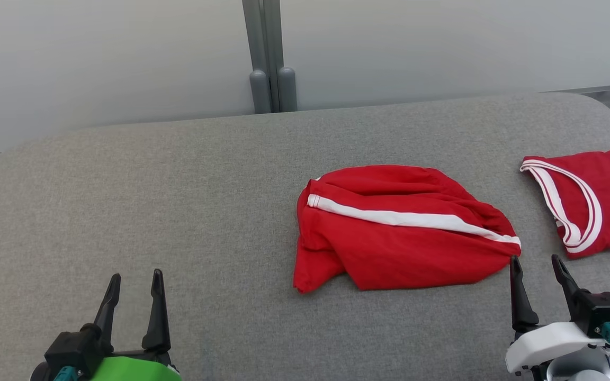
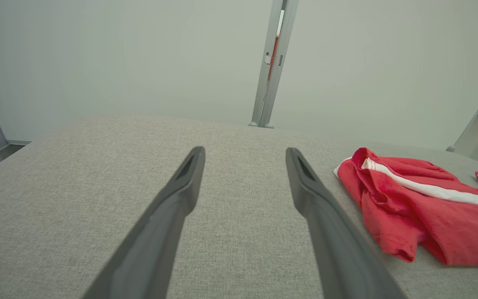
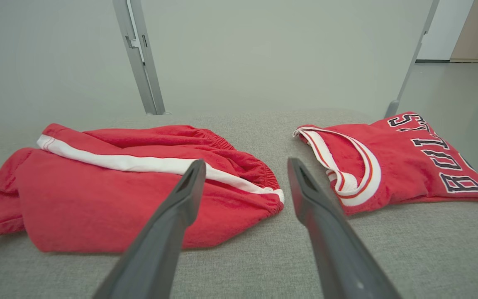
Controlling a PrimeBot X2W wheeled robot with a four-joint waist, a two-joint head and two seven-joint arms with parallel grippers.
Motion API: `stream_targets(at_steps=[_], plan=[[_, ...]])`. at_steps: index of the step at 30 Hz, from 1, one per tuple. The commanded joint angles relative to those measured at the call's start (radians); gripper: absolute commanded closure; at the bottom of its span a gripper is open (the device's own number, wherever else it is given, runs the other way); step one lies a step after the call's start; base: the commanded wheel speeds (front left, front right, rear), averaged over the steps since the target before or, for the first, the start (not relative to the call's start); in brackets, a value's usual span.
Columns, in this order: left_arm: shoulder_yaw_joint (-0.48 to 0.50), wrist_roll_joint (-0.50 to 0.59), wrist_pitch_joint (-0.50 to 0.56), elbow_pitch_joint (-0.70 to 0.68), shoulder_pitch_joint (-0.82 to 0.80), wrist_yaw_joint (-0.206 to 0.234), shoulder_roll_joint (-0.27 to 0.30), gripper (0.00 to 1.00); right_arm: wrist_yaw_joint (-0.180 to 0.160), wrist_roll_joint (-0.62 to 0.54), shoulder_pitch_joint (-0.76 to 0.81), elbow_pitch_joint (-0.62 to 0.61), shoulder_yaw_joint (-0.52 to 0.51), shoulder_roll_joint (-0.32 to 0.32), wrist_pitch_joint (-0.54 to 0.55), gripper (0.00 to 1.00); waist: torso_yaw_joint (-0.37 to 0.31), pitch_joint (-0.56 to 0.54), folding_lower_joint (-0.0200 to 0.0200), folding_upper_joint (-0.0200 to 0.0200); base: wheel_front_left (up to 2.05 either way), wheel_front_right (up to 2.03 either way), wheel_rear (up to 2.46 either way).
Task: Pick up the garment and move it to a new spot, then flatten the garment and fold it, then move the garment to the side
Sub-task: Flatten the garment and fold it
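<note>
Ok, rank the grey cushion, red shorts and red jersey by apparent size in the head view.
1. grey cushion
2. red shorts
3. red jersey, but the picture's right edge cuts it off, so unsure.

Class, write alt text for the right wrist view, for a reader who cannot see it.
Crumpled red shorts with a white stripe lie on a grey padded surface, a folded red jersey with dark lettering to their right. The right gripper, open and empty, points at the gap between them.
</note>
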Motion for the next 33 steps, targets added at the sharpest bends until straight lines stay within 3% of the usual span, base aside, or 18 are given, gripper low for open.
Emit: stream_targets(at_steps=[1, 8, 14, 20, 25, 33], plan=[[-0.006, 0.004, -0.003, 0.003, 0.002, -0.002, 0.000, 0.00, 0.000, 0.015, -0.010, 0.018, -0.008, -0.003, -0.002, 0.00, 0.000, 0.002, 0.0000, 0.0000, 0.00, 0.00, 0.00], [-0.153, -0.003, -0.003, 0.086, -0.098, -0.002, 0.014, 0.00, 0.000, 0.055, -0.098, 0.087, -0.028, -0.003, 0.054, 0.00, -0.013, 0.036, 0.0000, 0.0000, 0.00, 0.00, 0.00], [-0.300, -0.032, 0.005, 0.270, -0.287, -0.002, 0.021, 0.00, 0.000, 0.056, -0.245, 0.165, -0.037, -0.003, 0.195, 0.00, -0.052, 0.094, 0.0000, 0.0000, 0.00, 0.00, 0.00], [-0.378, -0.077, 0.066, 0.438, -0.496, -0.002, 0.011, 0.00, 0.000, 0.067, -0.404, 0.306, -0.029, -0.003, 0.278, 0.00, -0.093, 0.165, 0.0000, 0.0000, 0.00, 0.00, 0.00], [-0.421, -0.110, 0.122, 0.538, -0.614, 0.010, 0.002, 0.00, 0.000, 0.031, -0.489, 0.427, -0.057, -0.002, 0.306, 0.00, -0.109, 0.207, 0.0000, 0.0000, 0.00, 0.00, 0.00], [-0.544, -0.226, 0.165, 0.572, -0.705, 0.051, 0.002, 0.00, 0.000, 0.018, -0.570, 0.554, -0.068, -0.002, 0.280, 0.00, -0.128, 0.246, 0.0000, 0.0000, 0.00, 0.00, 0.00]])
